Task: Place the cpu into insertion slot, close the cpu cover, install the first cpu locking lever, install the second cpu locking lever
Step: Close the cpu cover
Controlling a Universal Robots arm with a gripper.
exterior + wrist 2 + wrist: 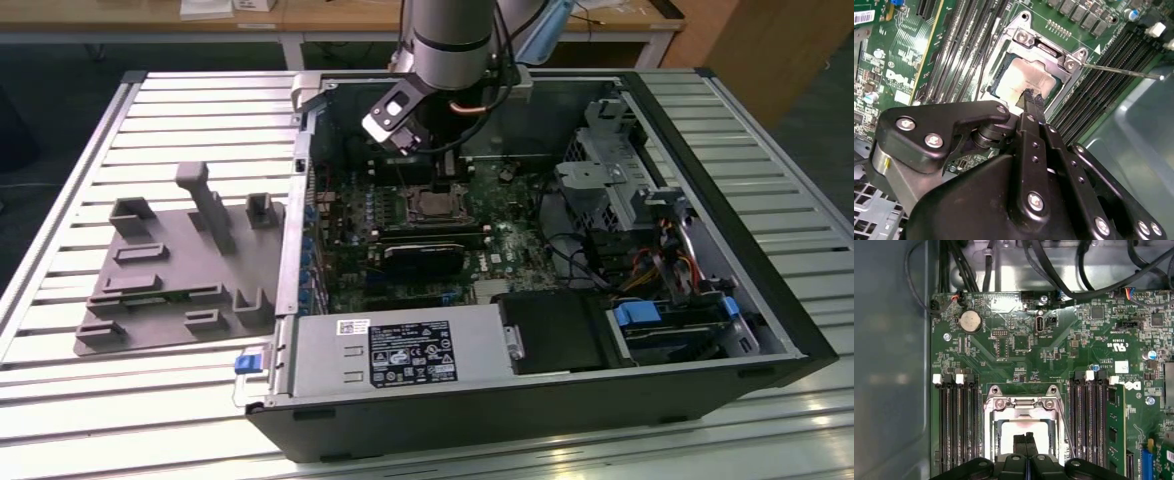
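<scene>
On the slatted table (80, 420), a grey fixture (174, 270) lies left of an open computer case (534, 400). Inside, the tool (438, 182), narrow and empty, has its tips at the cpu (434, 207). In the first wrist view the cpu cover (1021, 412) frames the cpu on the motherboard (1019, 340).

Light falls from above in the exterior view, soft and even. The white ribbed metal table (441, 455) shines with pale glare near its front edge, while the inside of the black computer case (534, 420) is dimmer. In both wrist views the flat square chip with silver-grey metal top (1019, 77) (1005, 440) is washed out almost to white. In the second wrist view the green circuit board (909, 50) carries a bright patch. In the first wrist view the grey sheet-metal case wall (889, 365) is shiny with glare.
</scene>
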